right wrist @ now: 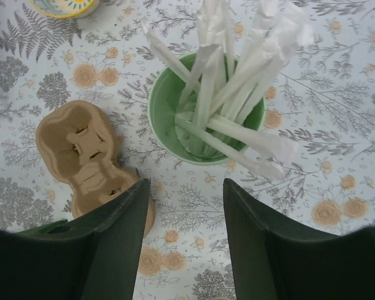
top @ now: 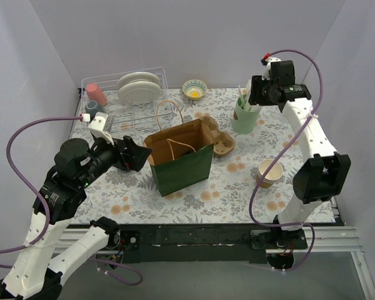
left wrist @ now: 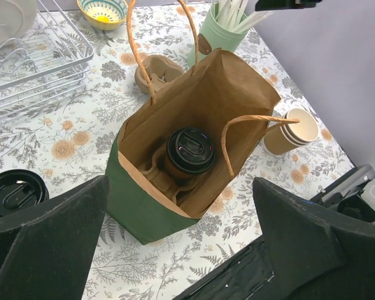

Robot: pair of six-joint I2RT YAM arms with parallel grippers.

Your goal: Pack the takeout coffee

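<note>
A takeout coffee (left wrist: 190, 150), a brown cup with a black lid, stands in a moulded carrier inside the open green paper bag (left wrist: 144, 212), which is at the table's middle (top: 182, 167). A second black lid (left wrist: 12, 192) shows on the table left of the bag, and what is under it is hidden. My left gripper (left wrist: 181, 250) is open and empty, above and left of the bag (top: 139, 154). My right gripper (right wrist: 184, 250) is open and empty, high over the green cup of wrapped straws (right wrist: 203, 119) at the back right (top: 257, 94).
A spare cardboard cup carrier (top: 219, 140) lies behind the bag and also shows in the right wrist view (right wrist: 84, 153). A stack of lidless tan cups (top: 270, 173) stands at the right. A wire dish rack (top: 112, 112) with plates and a patterned bowl (top: 194, 89) are at the back.
</note>
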